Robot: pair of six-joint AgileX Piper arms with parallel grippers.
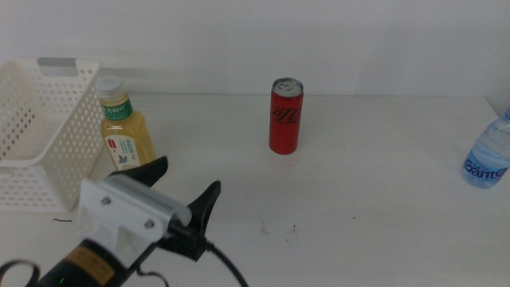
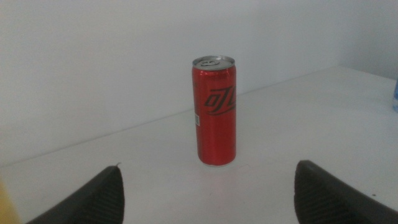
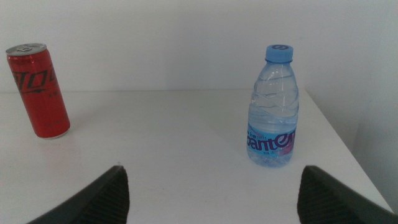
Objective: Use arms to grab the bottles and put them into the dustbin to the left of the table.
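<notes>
2 bottles, 1 can upright; left gripper [image 1: 186, 185] spread.

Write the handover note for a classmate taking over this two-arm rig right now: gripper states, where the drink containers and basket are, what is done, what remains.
Left gripper: open, empty, low over the near left of the white table, facing the slim red can.
Right gripper: open, empty, out of the middle view, facing the clear blue-capped water bottle.
Yellow tea bottle with white cap: upright beside the white perforated plastic basket.
Red can: upright mid-table. Water bottle: upright at the right edge.
Done: nothing visible in the basket.
Left: all three containers to grab and drop in.
</notes>
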